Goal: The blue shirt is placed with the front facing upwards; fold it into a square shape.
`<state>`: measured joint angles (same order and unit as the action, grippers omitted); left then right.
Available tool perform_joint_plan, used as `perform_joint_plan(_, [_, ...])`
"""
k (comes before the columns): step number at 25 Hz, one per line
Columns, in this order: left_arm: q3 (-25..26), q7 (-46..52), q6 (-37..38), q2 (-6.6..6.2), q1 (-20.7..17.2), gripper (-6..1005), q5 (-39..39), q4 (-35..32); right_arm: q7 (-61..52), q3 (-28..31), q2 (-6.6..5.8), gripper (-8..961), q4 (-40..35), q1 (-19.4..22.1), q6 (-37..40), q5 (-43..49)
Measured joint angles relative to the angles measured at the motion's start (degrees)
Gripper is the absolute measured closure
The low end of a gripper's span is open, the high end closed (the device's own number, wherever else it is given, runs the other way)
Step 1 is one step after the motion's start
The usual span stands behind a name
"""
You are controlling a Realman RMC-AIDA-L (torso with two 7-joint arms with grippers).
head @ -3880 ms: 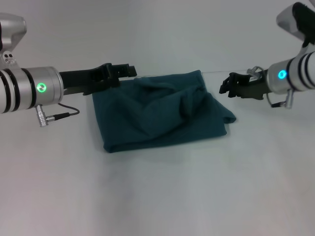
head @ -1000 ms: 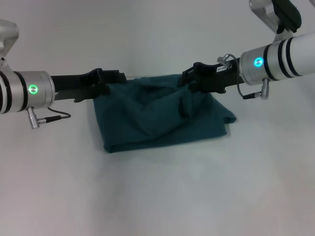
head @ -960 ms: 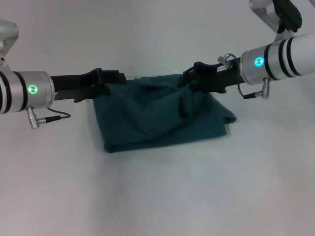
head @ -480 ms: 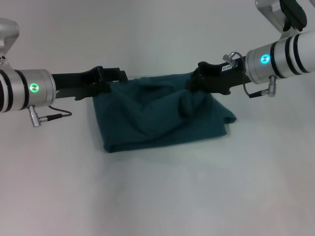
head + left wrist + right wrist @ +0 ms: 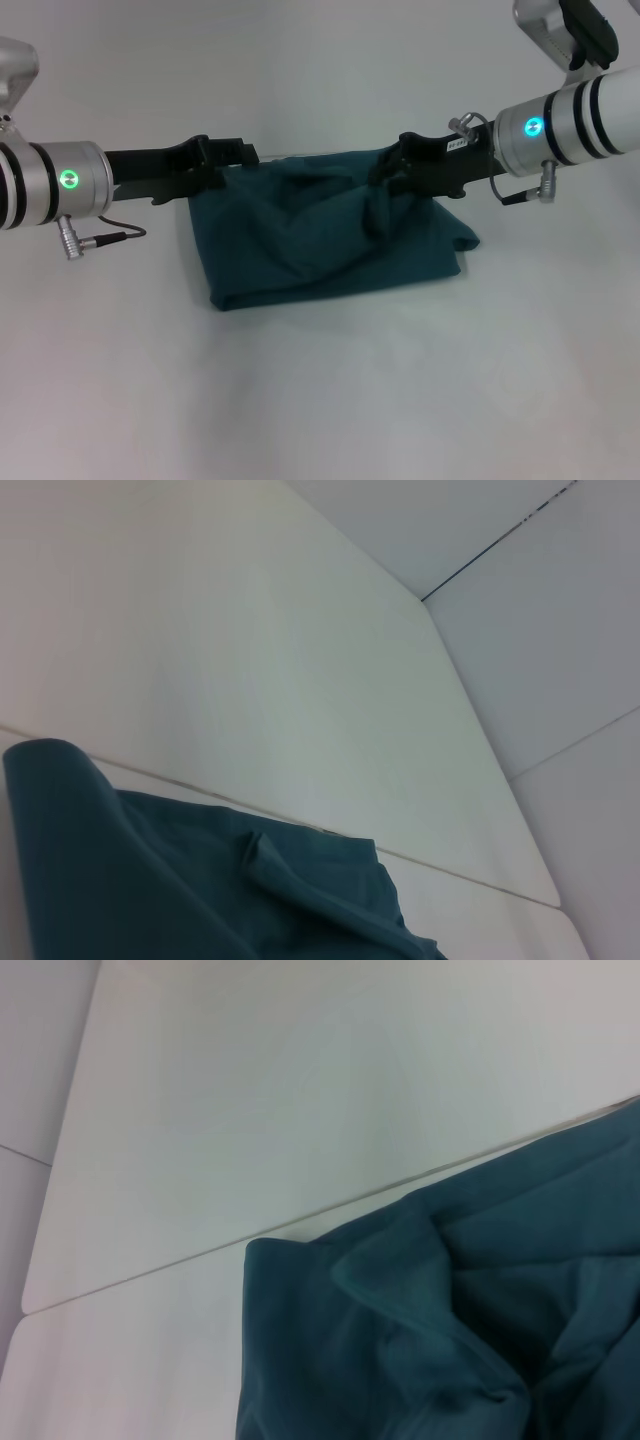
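The blue shirt (image 5: 330,235) is showing one plain dark teal-blue all over — no print or pattern is showing on the folded cloth, only darker shading in its creases. The surface (image 5: 320,400) under it is reading as plain white, crossed by a thin dark seam line at the far side. The left end effector (image 5: 240,155) and the right end effector (image 5: 392,170) are both showing matte black. Behind each, the arm's wrist is looking silver-white with black bands — and each is glowing with a small round light, green on the left, blue-green on the right.
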<state>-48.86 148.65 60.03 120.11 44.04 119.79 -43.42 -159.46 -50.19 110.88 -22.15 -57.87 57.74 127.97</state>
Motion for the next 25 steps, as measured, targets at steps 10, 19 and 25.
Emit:
perform_joint_plan(10, [-0.28, -0.1, -0.57, 0.38, 0.14, 367, 0.0, 0.0, 0.19, -0.91, 0.39, 624, 2.12, -0.91, -3.92, -0.01])
perform_joint_plan(19, [-0.36, -0.12, -1.04, 0.58, -0.04, 367, 0.2, 0.09, 2.29, -0.13, 0.49, 733, 2.16, 0.12, -3.63, -1.22])
perform_joint_plan(25, [-0.46, -0.12, -1.32, 0.56, -0.05, 367, 0.13, 0.31, 1.96, 0.39, 0.48, 858, 2.2, 0.12, -3.25, -1.34])
